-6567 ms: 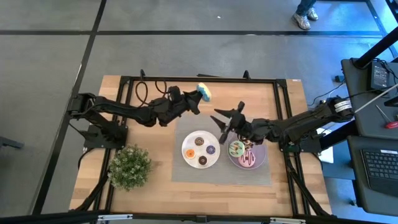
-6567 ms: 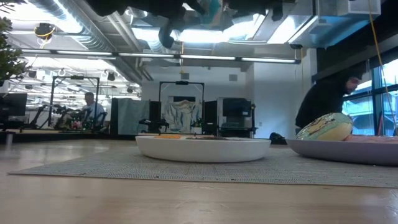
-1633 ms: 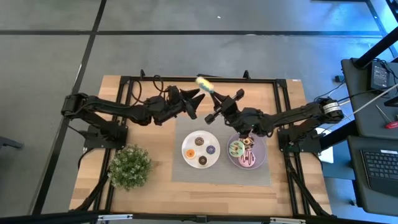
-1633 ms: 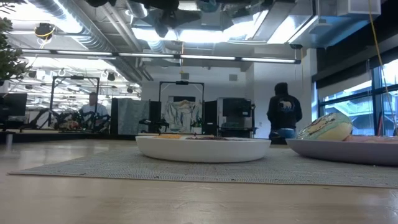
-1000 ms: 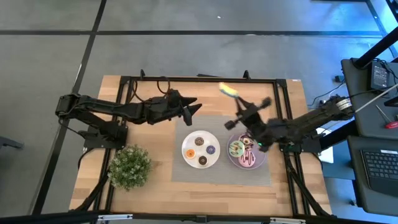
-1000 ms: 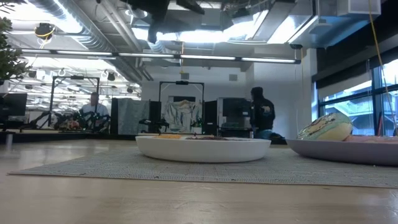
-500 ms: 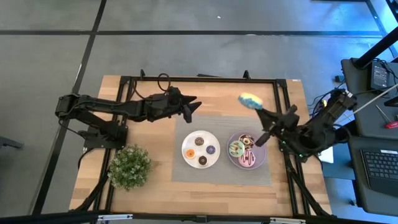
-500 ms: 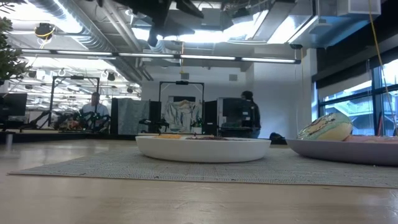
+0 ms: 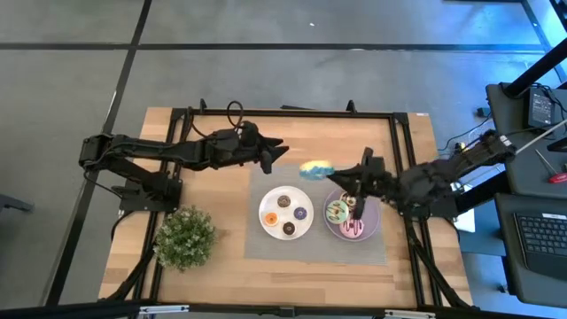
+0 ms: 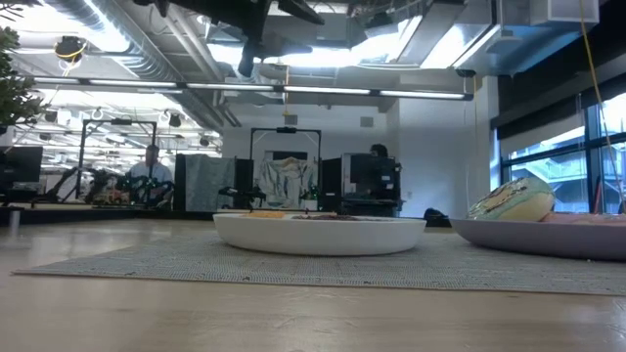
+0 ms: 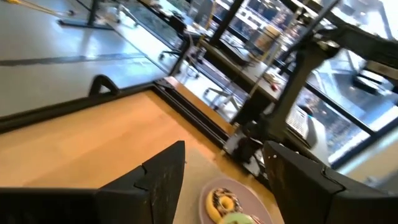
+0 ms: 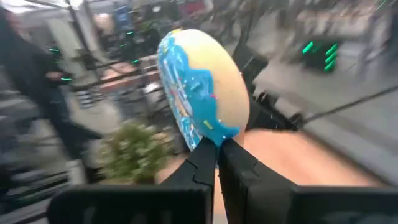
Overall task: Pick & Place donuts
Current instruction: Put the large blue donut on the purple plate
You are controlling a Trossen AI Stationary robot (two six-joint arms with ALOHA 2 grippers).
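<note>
Pinching blue donut (image 12: 202,87) edgewise, right gripper (image 12: 216,148) above mat (image 9: 266,179)

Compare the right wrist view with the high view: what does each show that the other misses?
Only the right wrist view shows close up the right gripper pinching the blue-iced donut by its edge. Only the high view shows the white plate, purple plate, and open left gripper waiting empty. Both show that donut and the plant.

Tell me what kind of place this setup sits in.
Probably a robotics lab or open workshop: exposed ceiling ducts and strip lights, other metal-framed rigs standing across the room, and a desk with a keyboard beside the wooden table.
</note>
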